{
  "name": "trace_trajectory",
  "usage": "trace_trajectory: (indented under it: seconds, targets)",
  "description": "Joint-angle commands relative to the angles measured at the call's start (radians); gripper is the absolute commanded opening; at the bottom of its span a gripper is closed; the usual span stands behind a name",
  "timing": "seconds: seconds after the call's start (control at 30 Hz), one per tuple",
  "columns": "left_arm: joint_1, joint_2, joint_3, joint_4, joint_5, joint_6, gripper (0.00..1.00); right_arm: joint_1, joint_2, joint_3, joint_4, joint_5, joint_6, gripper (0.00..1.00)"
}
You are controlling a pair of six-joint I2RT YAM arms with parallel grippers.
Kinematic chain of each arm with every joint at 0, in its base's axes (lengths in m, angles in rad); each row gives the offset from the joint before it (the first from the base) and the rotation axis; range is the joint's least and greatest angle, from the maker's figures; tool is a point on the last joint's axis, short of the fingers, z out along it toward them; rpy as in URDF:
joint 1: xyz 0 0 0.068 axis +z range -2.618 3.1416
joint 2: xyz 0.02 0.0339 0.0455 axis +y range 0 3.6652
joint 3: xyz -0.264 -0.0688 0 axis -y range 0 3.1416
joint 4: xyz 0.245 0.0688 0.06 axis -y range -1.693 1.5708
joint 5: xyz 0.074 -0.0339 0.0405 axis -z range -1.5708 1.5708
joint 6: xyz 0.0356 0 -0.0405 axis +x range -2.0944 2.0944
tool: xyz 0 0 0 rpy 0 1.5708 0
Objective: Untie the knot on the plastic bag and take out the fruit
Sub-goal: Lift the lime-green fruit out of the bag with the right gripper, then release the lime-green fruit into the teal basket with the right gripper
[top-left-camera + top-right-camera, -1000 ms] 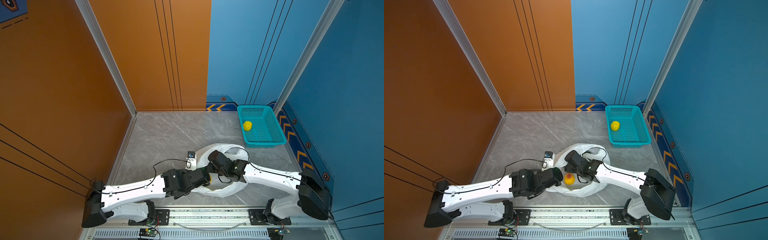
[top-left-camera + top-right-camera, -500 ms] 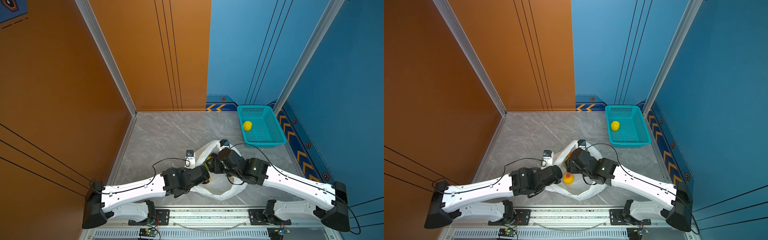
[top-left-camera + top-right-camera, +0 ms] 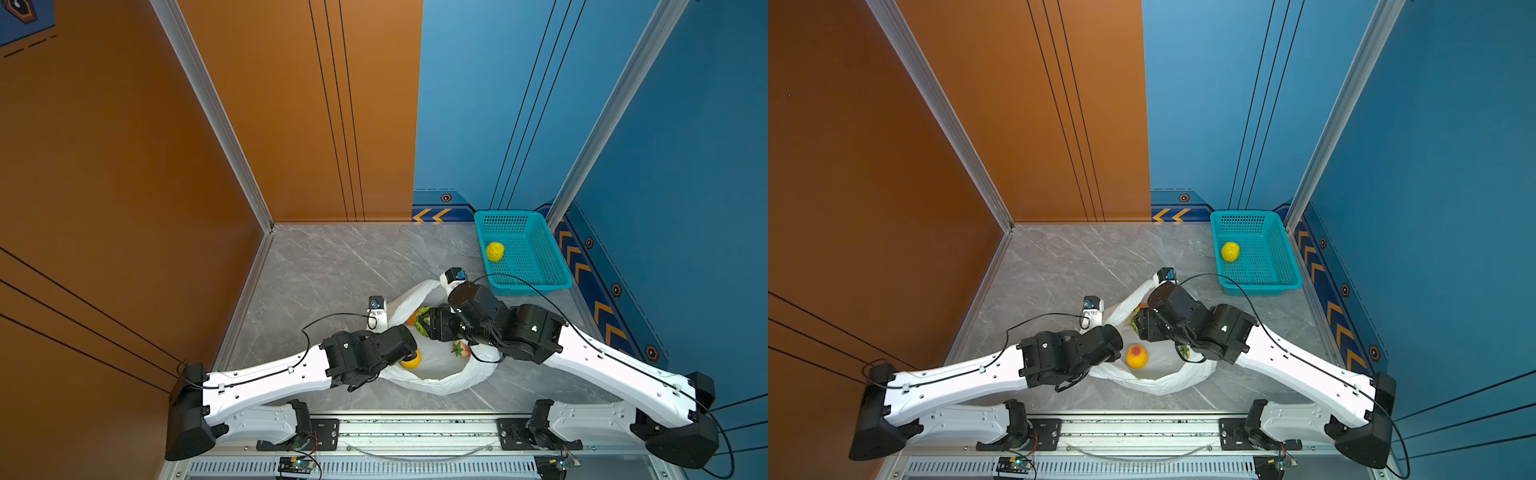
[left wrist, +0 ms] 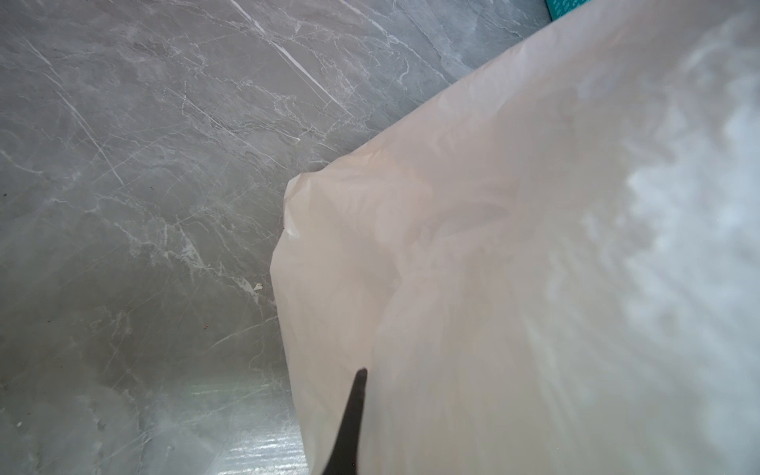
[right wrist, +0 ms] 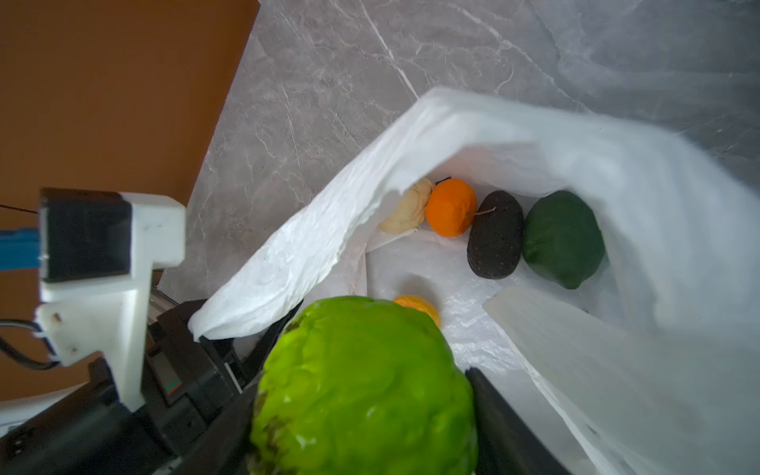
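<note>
The right gripper [image 5: 362, 395] is clamped on a bumpy bright green fruit [image 5: 362, 382], one dark finger [image 5: 506, 423] pressed to each flank, its jaws held wide by it. In both top views this fruit [image 3: 422, 323] sits at the far left edge of the bag [image 3: 440, 384], with the gripper reaching in from the right. The left gripper [image 5: 246, 345] is closed tight on the bag's left rim; its own camera shows only one dark fingertip [image 4: 349, 423] against taut white plastic [image 4: 514, 267].

The bag lies on the grey table [image 3: 332, 266] between the two arms, its long axis running near to far and its mouth gaping upward.

Inside it, four fruits lie in a row along the far fold:
- a cream fruit [image 5: 407, 212]
- an orange [image 5: 451, 207]
- a black avocado [image 5: 495, 234]
- a dark green fruit [image 5: 561, 238]

The avocado and the dark green fruit lie side by side, their long axes parallel. A peach [image 3: 1136, 356] rests nearer the left gripper, and a red fruit [image 3: 460, 349] shows under the right wrist.

The teal basket [image 3: 552, 266] stands in the far right corner, long axis near to far — one yellow fruit [image 3: 495, 251] in it, towards its left wall.
</note>
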Motion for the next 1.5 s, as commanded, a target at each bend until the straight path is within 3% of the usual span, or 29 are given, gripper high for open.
trace_trajectory:
  seconds: [0.0,0.13,0.3,0.47,0.6,0.77,1.03,1.33,1.47]
  targets:
    - [0.01,0.002,0.032,-0.006,-0.003,0.006,0.0,-0.094,-0.043,0.054,-0.053,-0.044,-0.07,0.6]
    - [0.009,0.002,0.032,-0.007,0.0,0.002,0.0,-0.278,-0.058,0.079,-0.051,-0.126,-0.137,0.61]
    - [0.008,0.006,0.03,-0.001,0.002,0.0,0.0,-0.591,-0.025,0.089,-0.004,-0.195,-0.243,0.62]
    - [0.004,0.015,0.035,0.01,0.012,-0.001,0.0,-0.868,0.085,0.024,0.156,-0.249,-0.277,0.62]
    - [-0.002,0.018,0.038,0.022,0.015,0.003,0.0,-0.99,0.256,0.053,0.244,-0.236,-0.305,0.61]
    - [-0.012,0.016,0.033,0.028,0.011,-0.006,0.0,-1.058,0.47,0.155,0.264,-0.221,-0.331,0.61]
    - [-0.025,0.012,0.029,0.032,-0.005,-0.016,0.0,-1.077,0.678,0.221,0.264,-0.177,-0.363,0.64]
    - [-0.026,0.007,0.035,0.032,-0.012,-0.011,0.0,-1.058,0.685,0.217,0.232,-0.138,-0.388,0.9]
    - [-0.025,0.006,0.035,0.032,-0.012,-0.008,0.0,-1.038,0.617,0.196,0.204,-0.137,-0.395,0.95]
